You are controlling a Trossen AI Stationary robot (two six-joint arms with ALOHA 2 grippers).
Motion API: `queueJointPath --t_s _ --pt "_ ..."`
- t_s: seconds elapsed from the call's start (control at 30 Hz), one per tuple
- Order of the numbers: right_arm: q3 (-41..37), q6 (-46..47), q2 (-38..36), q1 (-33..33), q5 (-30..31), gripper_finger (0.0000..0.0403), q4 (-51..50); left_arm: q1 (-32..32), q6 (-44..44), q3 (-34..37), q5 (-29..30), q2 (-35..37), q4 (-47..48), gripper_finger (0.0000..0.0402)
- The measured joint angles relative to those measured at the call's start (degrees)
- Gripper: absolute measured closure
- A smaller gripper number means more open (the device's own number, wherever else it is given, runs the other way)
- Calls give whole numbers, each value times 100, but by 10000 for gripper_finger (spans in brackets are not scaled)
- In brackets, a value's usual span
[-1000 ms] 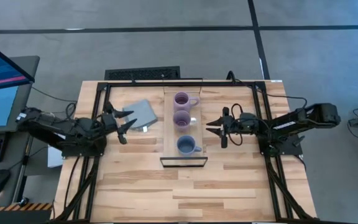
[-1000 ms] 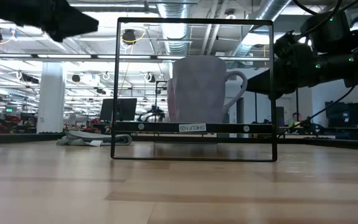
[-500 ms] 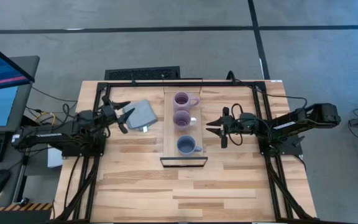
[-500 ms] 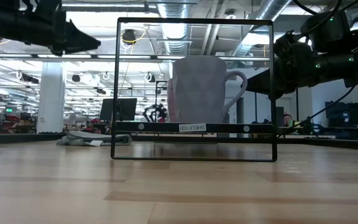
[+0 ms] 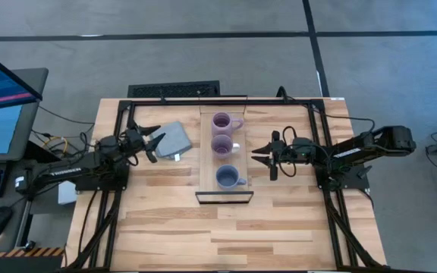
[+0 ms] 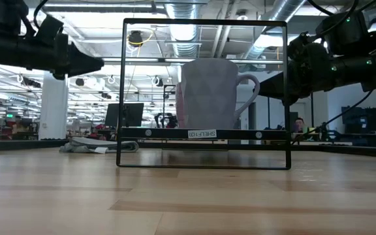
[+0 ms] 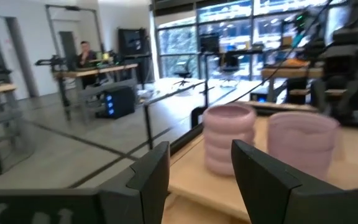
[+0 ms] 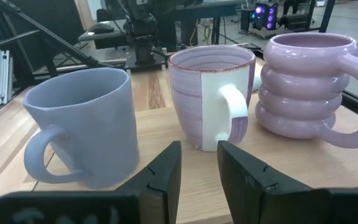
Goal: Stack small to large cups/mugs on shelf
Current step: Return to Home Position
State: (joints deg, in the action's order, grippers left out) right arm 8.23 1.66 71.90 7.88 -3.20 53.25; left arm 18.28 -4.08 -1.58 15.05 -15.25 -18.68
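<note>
Three mugs stand in a row on the pale shelf board (image 5: 206, 163) in the middle of the table: a ribbed lavender mug (image 5: 222, 121) at the far end, a lavender mug with a white handle (image 5: 221, 145) in the middle, and a blue mug (image 5: 227, 177) at the near end. My left gripper (image 5: 158, 139) hovers open to the left of the shelf, over a grey cloth; its wrist view shows the ribbed mug (image 7: 229, 138) ahead. My right gripper (image 5: 257, 155) hovers open to the right of the shelf, facing the white-handled mug (image 8: 211, 102) and touching nothing.
A grey-blue folded cloth (image 5: 173, 139) lies left of the shelf, under my left gripper. A thin black wire frame (image 6: 204, 94) stands around the shelf's near end. The near half of the slatted tabletop (image 5: 226, 235) is bare wood.
My left gripper has come down and moved a little toward the table's far edge, staying open. The mugs have not moved.
</note>
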Motion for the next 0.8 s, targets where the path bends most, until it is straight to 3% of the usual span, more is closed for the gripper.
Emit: queueJointPath --t_s 0.13,0.47,0.6,0.8 --pt "0 43 0 -36 4 276 0 0 -61 8 237 325 357 237" --pt "0 434 0 -349 -161 276 -41 -1 134 6 168 1368 1478 237" --pt "0 758 0 -547 -562 276 -44 0 151 6 156 1504 1660 237" --pt "7 904 0 -931 -599 276 -44 -2 182 3 -143 1502 1702 237"
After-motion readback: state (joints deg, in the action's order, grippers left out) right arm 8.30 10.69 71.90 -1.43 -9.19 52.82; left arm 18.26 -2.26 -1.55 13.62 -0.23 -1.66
